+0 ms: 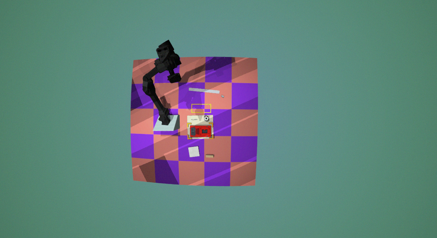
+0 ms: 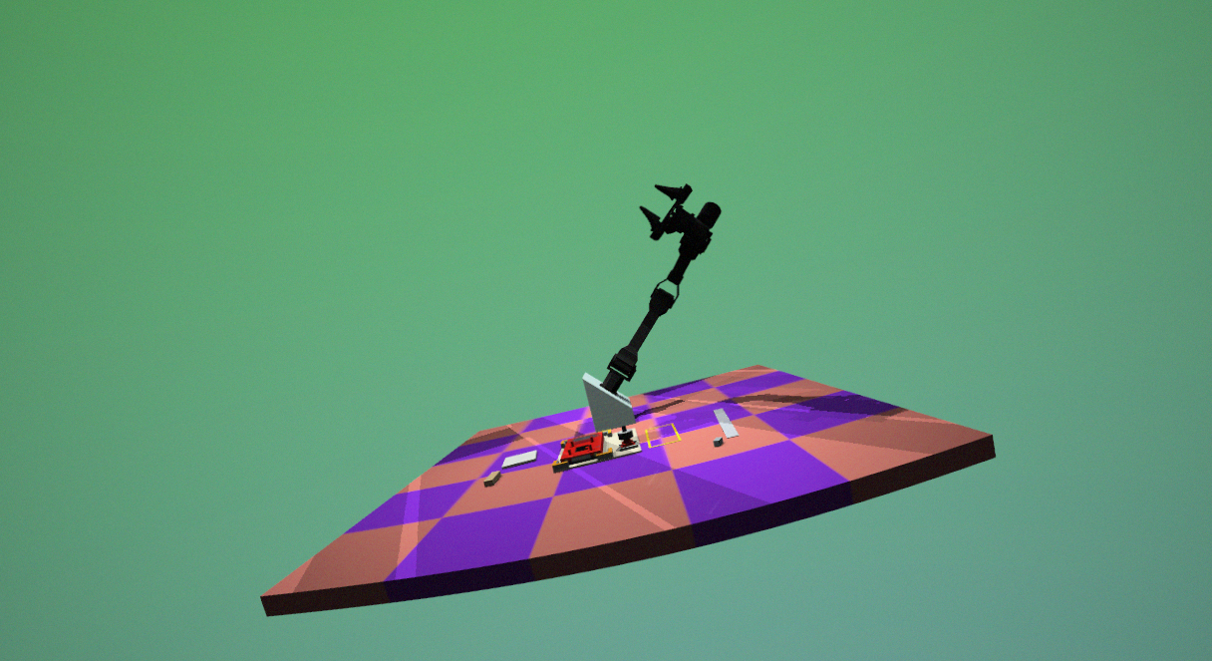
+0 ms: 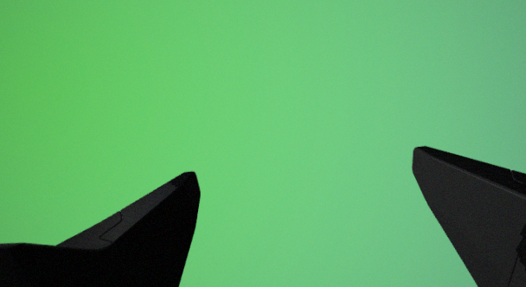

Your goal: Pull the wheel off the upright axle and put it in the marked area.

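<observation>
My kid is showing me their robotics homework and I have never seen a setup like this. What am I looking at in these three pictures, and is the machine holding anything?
This is one jointed black robot arm bolted to a pale base on a purple and salmon checkered table. One picture looks straight down, one looks from the side, and one sits on the arm's wrist, looking out past its fingers. The arm is raised high, so that wrist view shows only green background. Its claw is open and holds nothing. On the table lie a cream board carrying a red part and a small wheel, a yellow outlined rectangle marking the drop area, a grey bar, a white square and two tiny blocks.
</observation>
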Robot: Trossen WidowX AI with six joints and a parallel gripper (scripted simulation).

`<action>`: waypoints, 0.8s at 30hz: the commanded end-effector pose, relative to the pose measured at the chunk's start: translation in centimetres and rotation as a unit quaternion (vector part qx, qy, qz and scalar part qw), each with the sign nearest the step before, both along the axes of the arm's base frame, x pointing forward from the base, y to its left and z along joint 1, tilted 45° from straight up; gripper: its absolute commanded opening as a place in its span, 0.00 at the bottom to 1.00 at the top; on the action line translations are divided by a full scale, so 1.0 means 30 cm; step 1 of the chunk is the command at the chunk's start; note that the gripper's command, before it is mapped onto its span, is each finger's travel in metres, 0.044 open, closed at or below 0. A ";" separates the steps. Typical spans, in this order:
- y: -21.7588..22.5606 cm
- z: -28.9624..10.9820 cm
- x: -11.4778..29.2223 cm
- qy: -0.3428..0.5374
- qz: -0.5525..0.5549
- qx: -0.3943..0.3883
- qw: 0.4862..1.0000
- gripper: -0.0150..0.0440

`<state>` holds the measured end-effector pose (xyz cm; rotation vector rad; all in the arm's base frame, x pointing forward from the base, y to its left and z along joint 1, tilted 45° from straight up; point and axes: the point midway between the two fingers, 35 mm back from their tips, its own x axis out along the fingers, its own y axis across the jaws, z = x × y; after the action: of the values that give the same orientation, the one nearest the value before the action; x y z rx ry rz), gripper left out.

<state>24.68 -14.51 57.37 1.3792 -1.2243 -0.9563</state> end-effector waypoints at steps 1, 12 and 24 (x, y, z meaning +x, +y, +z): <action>0.000 -0.002 0.006 0.005 0.002 -0.001 1.000 0.89; 0.025 -0.195 0.342 0.278 0.131 -0.073 0.949 0.76; 0.090 -0.562 0.633 0.537 0.297 -0.135 0.778 0.76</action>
<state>41.10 -12.57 44.92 0.7729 -0.2249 -0.8824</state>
